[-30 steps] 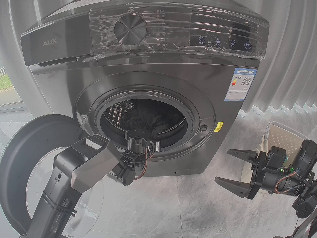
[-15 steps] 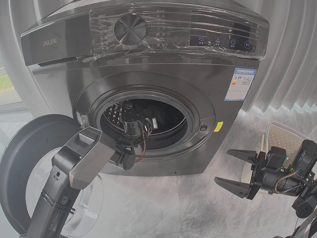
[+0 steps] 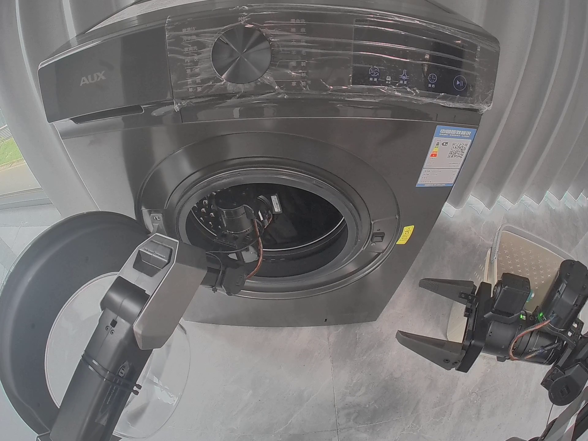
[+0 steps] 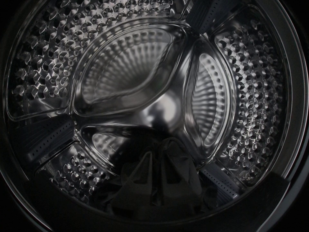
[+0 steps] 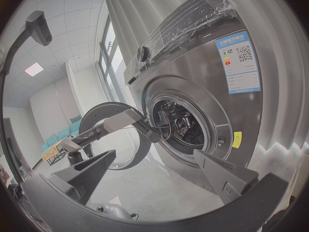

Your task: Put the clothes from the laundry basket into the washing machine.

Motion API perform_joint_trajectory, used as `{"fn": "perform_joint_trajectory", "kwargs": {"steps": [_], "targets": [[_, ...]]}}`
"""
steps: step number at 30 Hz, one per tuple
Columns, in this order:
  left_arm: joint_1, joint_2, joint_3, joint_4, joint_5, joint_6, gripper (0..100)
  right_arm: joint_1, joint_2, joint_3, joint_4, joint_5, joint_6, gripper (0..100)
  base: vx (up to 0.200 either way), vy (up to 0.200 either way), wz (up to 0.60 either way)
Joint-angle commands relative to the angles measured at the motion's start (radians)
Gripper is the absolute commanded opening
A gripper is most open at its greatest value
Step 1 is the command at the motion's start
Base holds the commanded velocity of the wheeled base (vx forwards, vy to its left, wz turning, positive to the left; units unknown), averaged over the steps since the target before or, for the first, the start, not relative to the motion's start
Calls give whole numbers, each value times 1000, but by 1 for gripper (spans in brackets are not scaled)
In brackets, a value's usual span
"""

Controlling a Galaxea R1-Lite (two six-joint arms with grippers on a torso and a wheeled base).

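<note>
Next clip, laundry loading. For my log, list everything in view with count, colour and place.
washing machine: one, dark grey, straight ahead.
door: one, dark grey with a clear window, swung open to the robot's left.
drum: one, shiny metal, inside the open port.
clothing: dark, count unclear, at the drum's bottom.
laundry basket: one, white, on the floor at the right; contents hidden.
label: one, blue and white, on the machine's front.
curtain: pale grey, behind the machine.
floor: grey tiles.
left arm: wrist inside the drum port.
right gripper: open, empty, above the floor before the basket.
</note>
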Motion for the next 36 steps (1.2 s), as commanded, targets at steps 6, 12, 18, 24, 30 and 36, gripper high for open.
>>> {"fn": "perform_joint_trajectory", "kwargs": {"steps": [6, 12, 18, 24, 30, 36], "targets": [[-4, 25, -20, 12, 0, -1, 100, -5, -5, 5, 0, 0, 7, 100, 0, 0, 0], [-13, 24, -12, 5, 2, -3, 100, -1, -7, 3, 0, 0, 7, 100, 0, 0, 0], [-41, 13, 18, 2, 3, -4, 100, -1, -5, 3, 0, 0, 7, 100, 0, 0, 0], [-111, -88, 214, -5, 6, -9, 100, 1, -7, 3, 0, 0, 5, 100, 0, 0, 0], [-145, -185, 430, -10, 6, -9, 100, 1, -10, 3, 0, 0, 3, 100, 0, 0, 0], [-153, -269, 610, -16, 6, -7, 100, 1, -10, 3, 0, 0, 2, 100, 0, 0, 0]]}}
